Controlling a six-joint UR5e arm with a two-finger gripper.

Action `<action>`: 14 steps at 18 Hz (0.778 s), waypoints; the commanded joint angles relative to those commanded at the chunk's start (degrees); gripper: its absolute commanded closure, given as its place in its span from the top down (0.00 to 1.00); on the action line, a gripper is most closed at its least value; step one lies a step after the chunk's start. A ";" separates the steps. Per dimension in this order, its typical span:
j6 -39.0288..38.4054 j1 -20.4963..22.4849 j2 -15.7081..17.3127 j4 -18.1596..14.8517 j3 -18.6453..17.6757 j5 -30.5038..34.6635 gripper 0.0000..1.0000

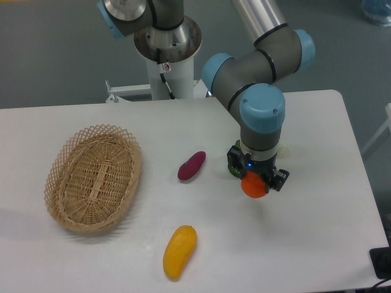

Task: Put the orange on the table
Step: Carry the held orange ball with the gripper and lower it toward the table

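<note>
The orange [253,185] is a small round bright orange ball held between the fingers of my gripper [256,183], at the right middle of the white table [317,213]. The gripper points down and is shut on the orange. I cannot tell whether the orange touches the tabletop or hangs just above it. The arm's wrist hides the upper part of the gripper.
A woven wicker basket [93,177] stands at the left. A purple oblong fruit [191,166] lies left of the gripper. A yellow-orange mango-shaped fruit [179,251] lies near the front edge. Something green [234,170] shows partly behind the gripper. The robot base [168,55] stands at the back.
</note>
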 joint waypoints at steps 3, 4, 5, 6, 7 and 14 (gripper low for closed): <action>-0.44 0.00 -0.44 0.00 0.44 0.00 0.33; -0.44 -0.09 -0.44 0.00 0.53 0.09 0.33; -0.44 -0.09 -0.61 0.00 0.53 0.00 0.33; -1.92 -0.09 -0.96 0.00 0.44 0.00 0.33; -3.76 -0.09 -1.14 0.09 0.27 -0.17 0.34; -12.47 -1.58 -2.99 3.69 -0.87 -0.18 0.33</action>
